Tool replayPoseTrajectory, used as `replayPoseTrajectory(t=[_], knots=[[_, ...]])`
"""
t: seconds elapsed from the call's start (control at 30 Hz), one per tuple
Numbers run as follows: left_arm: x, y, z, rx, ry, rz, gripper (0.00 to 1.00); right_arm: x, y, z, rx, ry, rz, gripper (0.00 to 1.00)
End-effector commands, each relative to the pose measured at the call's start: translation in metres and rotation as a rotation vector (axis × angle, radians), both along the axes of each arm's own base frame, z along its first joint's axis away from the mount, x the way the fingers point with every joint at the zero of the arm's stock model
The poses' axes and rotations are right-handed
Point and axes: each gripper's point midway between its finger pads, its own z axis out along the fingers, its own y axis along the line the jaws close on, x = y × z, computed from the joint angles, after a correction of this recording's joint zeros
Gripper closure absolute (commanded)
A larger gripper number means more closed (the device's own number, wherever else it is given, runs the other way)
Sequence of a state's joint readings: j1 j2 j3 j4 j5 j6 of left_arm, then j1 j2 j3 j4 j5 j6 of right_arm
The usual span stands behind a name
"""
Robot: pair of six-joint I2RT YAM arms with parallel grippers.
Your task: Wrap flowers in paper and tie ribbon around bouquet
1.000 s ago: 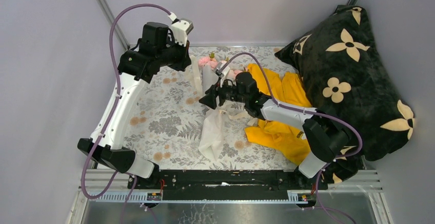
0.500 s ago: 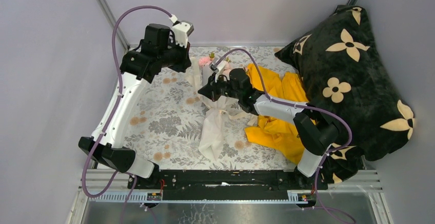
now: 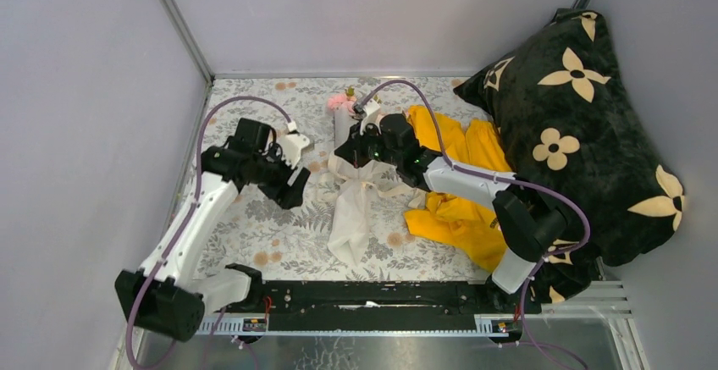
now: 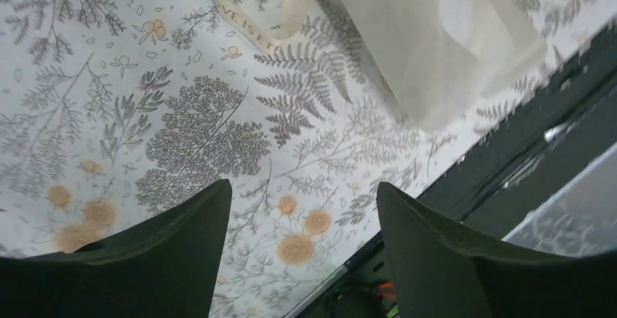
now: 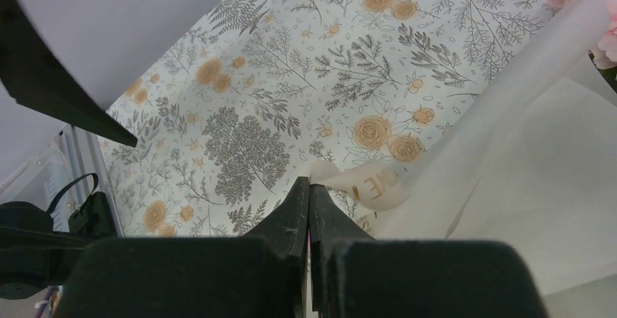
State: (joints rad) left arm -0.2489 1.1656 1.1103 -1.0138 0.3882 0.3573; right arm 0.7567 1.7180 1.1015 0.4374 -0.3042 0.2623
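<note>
Drops left gripper (image 4: 302, 194) low over worktop (image 4: 109, 114), jaws newly spread; pinches ribbon (image 5: 371, 183) lettered "VE IS ET" in right gripper (image 5: 311, 183).

**Bouquet's wrapped, ribbon hanging off the waist**

The bouquet (image 3: 348, 185) lies just above centre in the top view. Pale pink flowers (image 3: 342, 99) poke out the far end. The frosted white paper (image 3: 349, 218) pinches in at the waist, then flares toward the frame's bottom. The cream lettered ribbon (image 5: 367, 183) curls left of the waist, one end pinched in the right gripper (image 5: 309, 187).

Left hand (image 4: 302, 185) low, jaws wide apart — right hand (image 5: 309, 187) outstretched, jaws tight together
</note>
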Motion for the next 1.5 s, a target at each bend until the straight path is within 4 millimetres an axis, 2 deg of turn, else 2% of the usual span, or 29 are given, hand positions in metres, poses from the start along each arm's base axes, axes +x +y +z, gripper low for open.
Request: replayPoseTrajectory(t=[0.0, 0.07, 0.13, 0.2, 0.27, 0.33, 0.43, 0.5, 0.57, 0.67, 0.7, 0.83, 0.93, 1.07, 1.27, 1.4, 1.47], knots=[[-0.023, -0.002, 0.039, -0.007, -0.224, -0.277, 0.21, -0.006, -0.005, 0.039, 0.072, -0.036, -0.022, 1.0], [-0.012, -0.018, 0.053, -0.082, -0.349, -0.324, 0.18, -0.01, -0.006, 0.039, 0.088, -0.032, -0.018, 1.0], [0.002, -0.04, 0.055, -0.199, -0.415, -0.348, 0.1, -0.012, -0.006, 0.041, 0.097, -0.032, -0.006, 1.0], [0.021, -0.06, 0.049, -0.304, -0.441, -0.367, 0.02, -0.017, -0.004, 0.044, 0.102, -0.035, 0.021, 1.0], [0.049, -0.074, 0.031, -0.35, -0.407, -0.367, 0.01, -0.023, -0.002, 0.048, 0.105, -0.031, 0.055, 1.0], [0.067, -0.083, 0.016, -0.375, -0.386, -0.395, 0.01, -0.028, -0.002, 0.052, 0.108, -0.032, 0.08, 1.0], [0.081, -0.091, 0.0, -0.426, -0.383, -0.445, 0.01, -0.035, -0.003, 0.055, 0.115, -0.039, 0.113, 1.0], [0.095, -0.094, -0.004, -0.504, -0.353, -0.426, 0.02, -0.043, -0.002, 0.053, 0.114, -0.051, 0.159, 1.0], [0.108, -0.093, -0.004, -0.627, -0.324, -0.389, 0.08, -0.05, -0.001, 0.05, 0.116, -0.066, 0.204, 1.0], [0.098, -0.092, 0.0, -0.844, -0.319, -0.449, 0.26, -0.055, 0.002, 0.044, 0.108, -0.058, 0.251, 1.0], [0.091, -0.094, -0.002, -0.878, -0.302, -0.472, 0.28, -0.056, 0.004, 0.042, 0.104, -0.049, 0.267, 1.0], [0.078, -0.105, -0.025, -0.885, -0.281, -0.541, 0.25, -0.055, 0.009, 0.042, 0.099, -0.027, 0.304, 1.0], [0.091, -0.105, -0.032, -0.871, -0.307, -0.487, 0.25, -0.048, 0.007, 0.04, 0.094, -0.022, 0.294, 1.0], [0.106, -0.108, -0.031, -0.87, -0.331, -0.492, 0.24, -0.046, 0.006, 0.035, 0.089, -0.009, 0.315, 1.0], [0.112, -0.107, -0.044, -0.828, -0.408, -0.542, 0.28, -0.047, 0.002, 0.035, 0.096, -0.011, 0.326, 1.0], [0.102, -0.111, -0.044, -0.841, -0.404, -0.595, 0.49, -0.048, 0.001, 0.035, 0.099, -0.008, 0.337, 1.0], [0.1, -0.114, -0.043, -0.848, -0.395, -0.605, 0.66, -0.048, 0.001, 0.036, 0.101, -0.01, 0.338, 1.0]])
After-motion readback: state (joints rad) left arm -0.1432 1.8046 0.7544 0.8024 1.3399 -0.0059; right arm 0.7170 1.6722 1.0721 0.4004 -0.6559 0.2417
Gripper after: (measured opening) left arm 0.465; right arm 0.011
